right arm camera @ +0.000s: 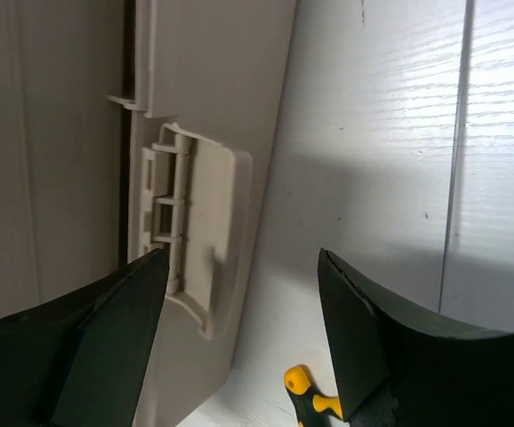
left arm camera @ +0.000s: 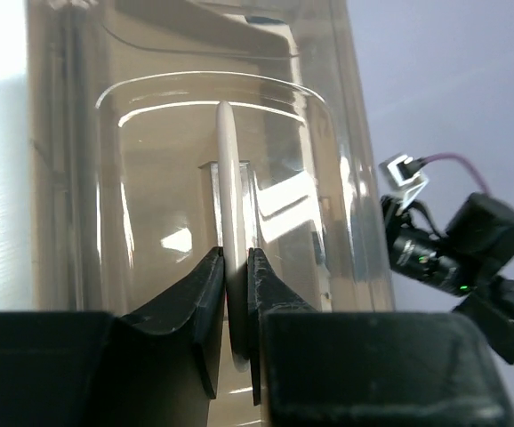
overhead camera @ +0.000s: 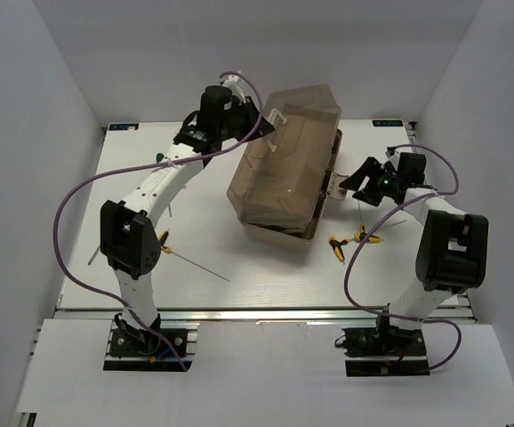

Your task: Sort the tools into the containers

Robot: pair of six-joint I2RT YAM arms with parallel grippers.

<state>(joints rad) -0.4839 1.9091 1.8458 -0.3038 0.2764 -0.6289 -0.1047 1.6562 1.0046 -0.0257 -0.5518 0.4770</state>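
Left wrist: left jaws clamped on white handle — right wrist and top external show right jaws wide beside toolbox latch

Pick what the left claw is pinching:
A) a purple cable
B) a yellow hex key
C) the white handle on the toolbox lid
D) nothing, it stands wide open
C: in the left wrist view the left claw is shut on the thin white handle that stands up from the brownish lid.
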